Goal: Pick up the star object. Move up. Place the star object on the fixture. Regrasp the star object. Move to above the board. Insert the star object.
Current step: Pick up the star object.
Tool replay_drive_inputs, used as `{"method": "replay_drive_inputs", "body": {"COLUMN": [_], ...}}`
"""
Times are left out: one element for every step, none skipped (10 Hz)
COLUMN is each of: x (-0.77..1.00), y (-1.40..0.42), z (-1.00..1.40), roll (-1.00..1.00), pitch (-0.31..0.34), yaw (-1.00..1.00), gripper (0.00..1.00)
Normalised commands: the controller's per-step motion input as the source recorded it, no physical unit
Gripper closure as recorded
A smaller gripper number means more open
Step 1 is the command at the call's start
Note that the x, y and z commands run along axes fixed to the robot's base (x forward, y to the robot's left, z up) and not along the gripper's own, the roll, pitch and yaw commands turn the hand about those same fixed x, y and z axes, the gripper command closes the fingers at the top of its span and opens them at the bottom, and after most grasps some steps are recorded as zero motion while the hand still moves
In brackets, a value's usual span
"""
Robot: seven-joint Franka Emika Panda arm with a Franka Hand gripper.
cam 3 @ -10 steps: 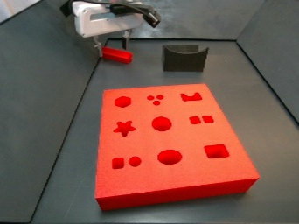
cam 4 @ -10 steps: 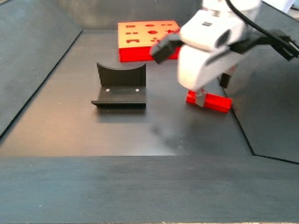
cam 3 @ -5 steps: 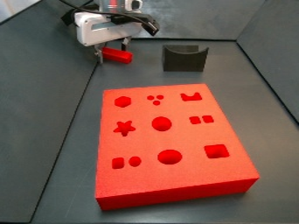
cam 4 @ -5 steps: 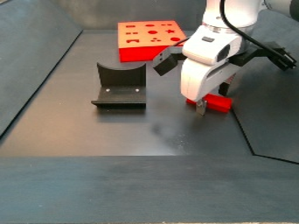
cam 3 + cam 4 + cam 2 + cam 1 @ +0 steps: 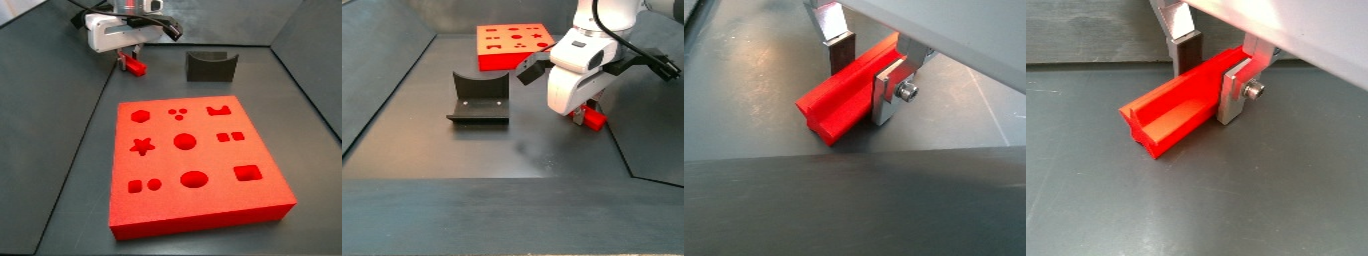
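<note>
The gripper [image 5: 1209,68] has its jaws closed narrowly on the one star object [image 5: 1176,104]; in both wrist views a silver finger [image 5: 887,92] presses one side of the red bar and a dark pad [image 5: 1185,50] meets the other. In a side view the gripper [image 5: 583,110] holds the star object [image 5: 591,119] low by the floor's edge, well apart from the single fixture [image 5: 478,98]. Its notch holds nothing. Beyond lies one board [image 5: 513,43]; another side view shows its cutouts [image 5: 187,141] all unfilled.
</note>
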Motion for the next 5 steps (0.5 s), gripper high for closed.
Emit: {"method": "replay_drive_inputs", "body": {"x": [0.0,0.0,0.0,0.0,0.0], "y": [0.0,0.0,0.0,0.0,0.0], "z": [0.0,0.0,0.0,0.0,0.0], "roll": [0.0,0.0,0.0,0.0,0.0], "pitch": [0.0,0.0,0.0,0.0,0.0], "yaw": [0.0,0.0,0.0,0.0,0.0], "gripper": [1.0,1.0,1.0,1.0,1.0]}}
